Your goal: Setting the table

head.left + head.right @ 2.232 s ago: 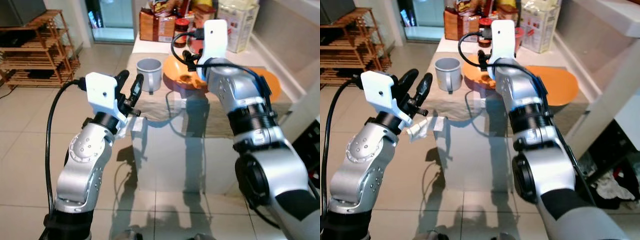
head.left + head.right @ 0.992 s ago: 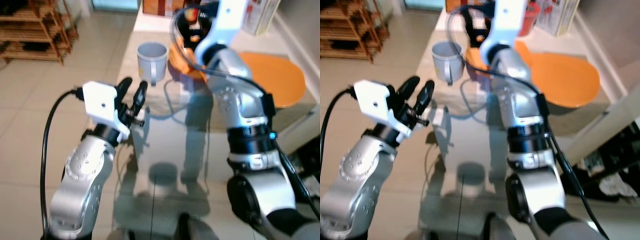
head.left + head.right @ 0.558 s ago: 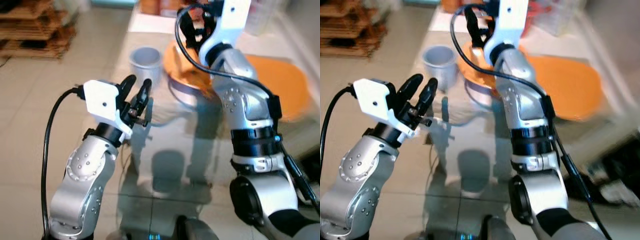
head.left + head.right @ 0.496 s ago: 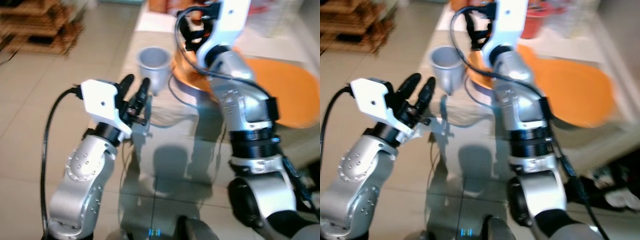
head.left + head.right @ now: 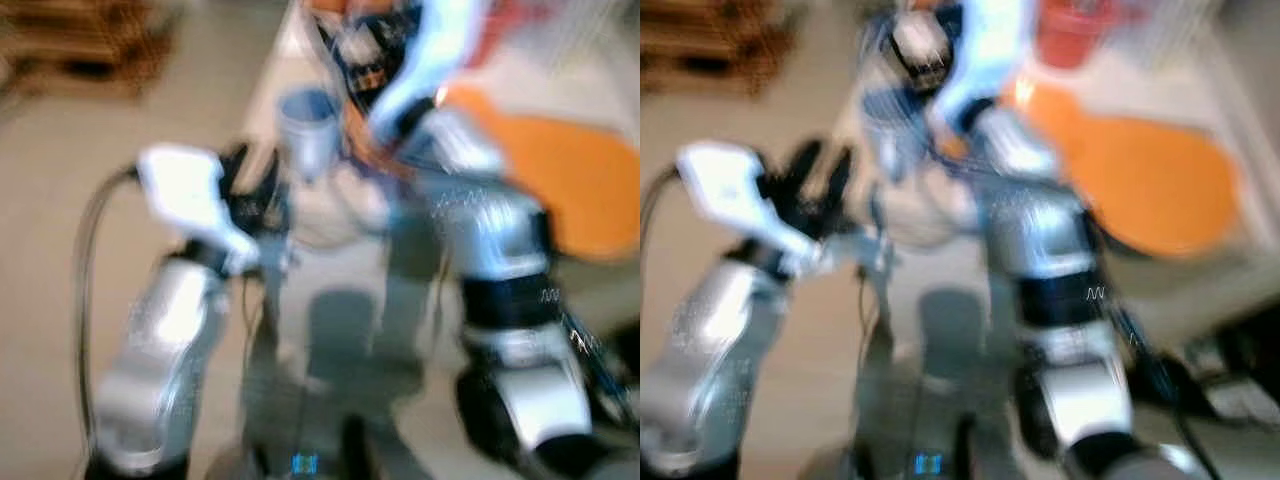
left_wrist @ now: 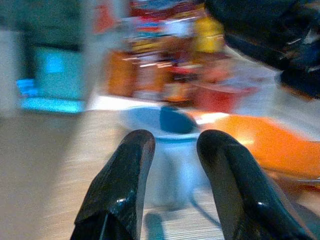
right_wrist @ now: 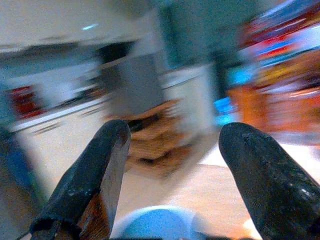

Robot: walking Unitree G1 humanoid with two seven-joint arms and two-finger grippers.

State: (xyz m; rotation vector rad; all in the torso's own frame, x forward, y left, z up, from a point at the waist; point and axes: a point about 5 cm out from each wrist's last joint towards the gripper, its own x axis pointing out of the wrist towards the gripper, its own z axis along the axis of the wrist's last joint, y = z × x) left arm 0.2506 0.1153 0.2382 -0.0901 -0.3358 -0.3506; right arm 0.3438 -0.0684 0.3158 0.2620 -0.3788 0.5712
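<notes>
The left hand (image 6: pixel 172 165) hovered with fingers narrowly parted and empty, just short of the pale mug (image 5: pixel 305 125), which stood on the tabletop (image 5: pixel 330 260) beside the orange plate (image 5: pixel 560 180). The right hand (image 7: pixel 172 170) hung above the mug, fingers spread wide, empty. Compared with half a second earlier, everything had blurred heavily; the mug kept its place.

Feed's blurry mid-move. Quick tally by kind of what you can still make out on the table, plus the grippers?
Mugs: 1, a pale mug
Orange dishes: 2, a plate and a bowl
Red containers: 1, a red container, too blurred to identify
Grippers: 2, left gripper open, right gripper open
Total: 6
</notes>
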